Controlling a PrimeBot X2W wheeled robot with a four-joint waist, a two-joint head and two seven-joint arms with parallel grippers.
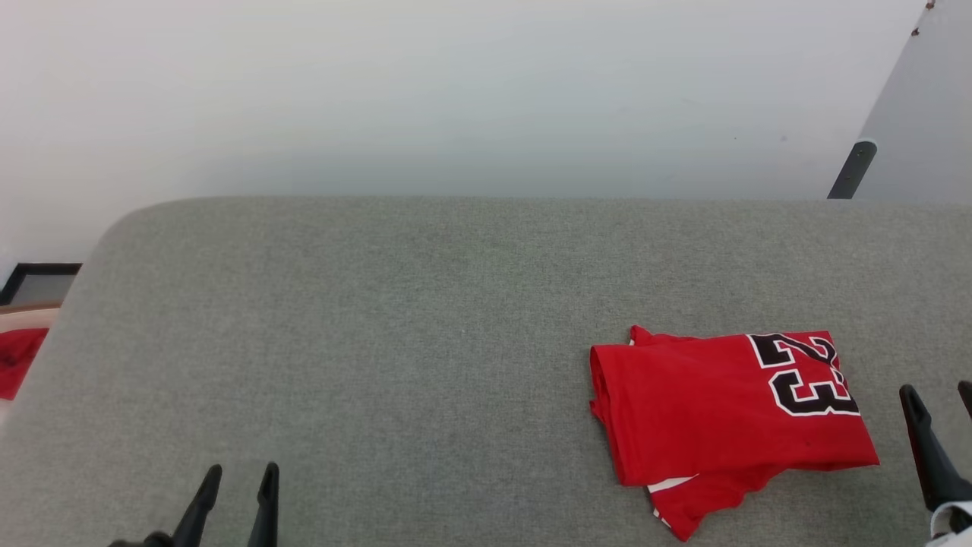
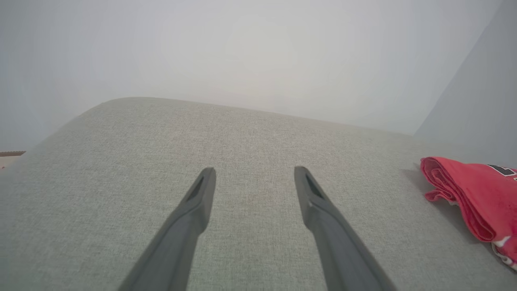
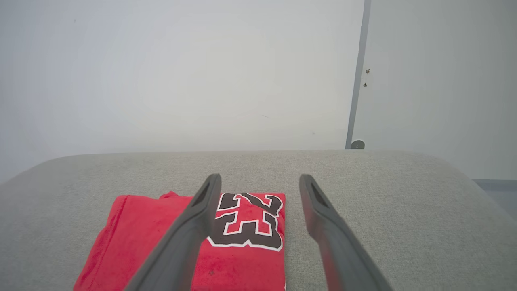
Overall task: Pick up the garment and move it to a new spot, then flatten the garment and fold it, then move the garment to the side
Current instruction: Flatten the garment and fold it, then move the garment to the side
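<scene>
- Head view: folded garment (image 1: 721, 410) on grey surface (image 1: 380, 342), right side.
- Left gripper (image 1: 243, 468) spread, empty, well apart from it.
- Right gripper (image 1: 939, 391) spread, empty, just beside it.

Garment (image 1: 714, 410), 4 o'clock in head view: soft red cloth, matt, slightly fleecy. Its numerals (image 1: 805, 372) look printed, flat black with white outline.
Surface (image 1: 380, 342) beneath: grey woven upholstery cloth, matt, fine grainy weave.
Left gripper (image 2: 254, 169) and right gripper (image 3: 260, 176): dark, smooth, matt, plastic-looking.
Wall (image 1: 456, 91): pale, smooth, matt.
</scene>
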